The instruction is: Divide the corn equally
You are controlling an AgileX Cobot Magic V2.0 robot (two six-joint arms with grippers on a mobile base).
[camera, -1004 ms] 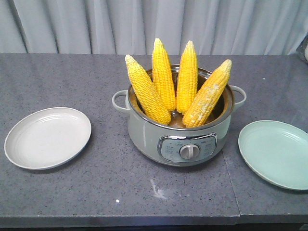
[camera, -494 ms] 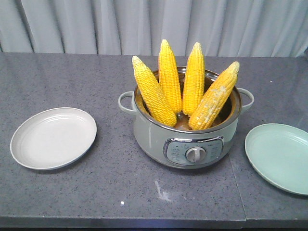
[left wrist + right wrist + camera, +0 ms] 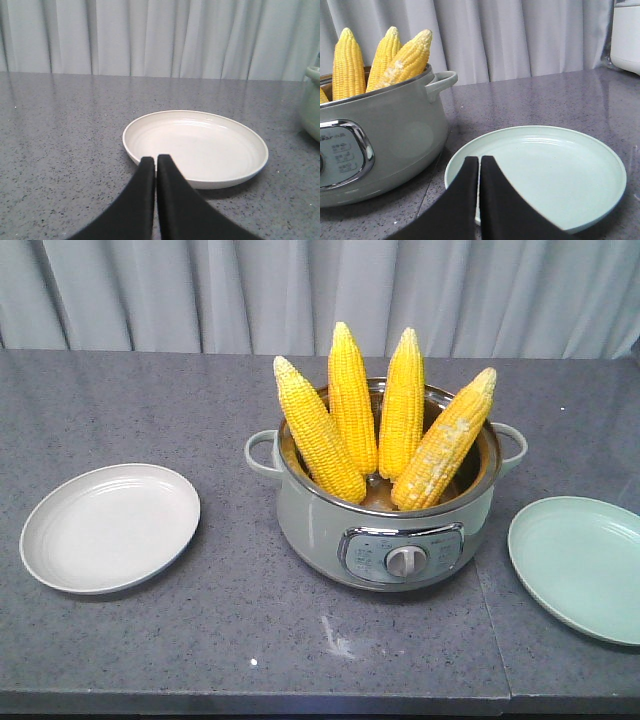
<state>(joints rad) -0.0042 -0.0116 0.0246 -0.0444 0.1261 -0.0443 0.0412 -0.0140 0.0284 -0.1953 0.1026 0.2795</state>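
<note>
Corn bases unseen inside pot (green plate partly off-frame)

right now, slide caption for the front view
Four corn cobs stand in a cooker between a white plate and a green plate.

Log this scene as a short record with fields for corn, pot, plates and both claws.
corn: four cobs, all standing tilted in the pot
pot: no lid, centre of front view
white plate: empty, robot's left
green plate: empty, robot's right
left claw: shut, empty, facing white plate
right claw: shut, empty, facing green plate
progress: no corn on either plate
</note>
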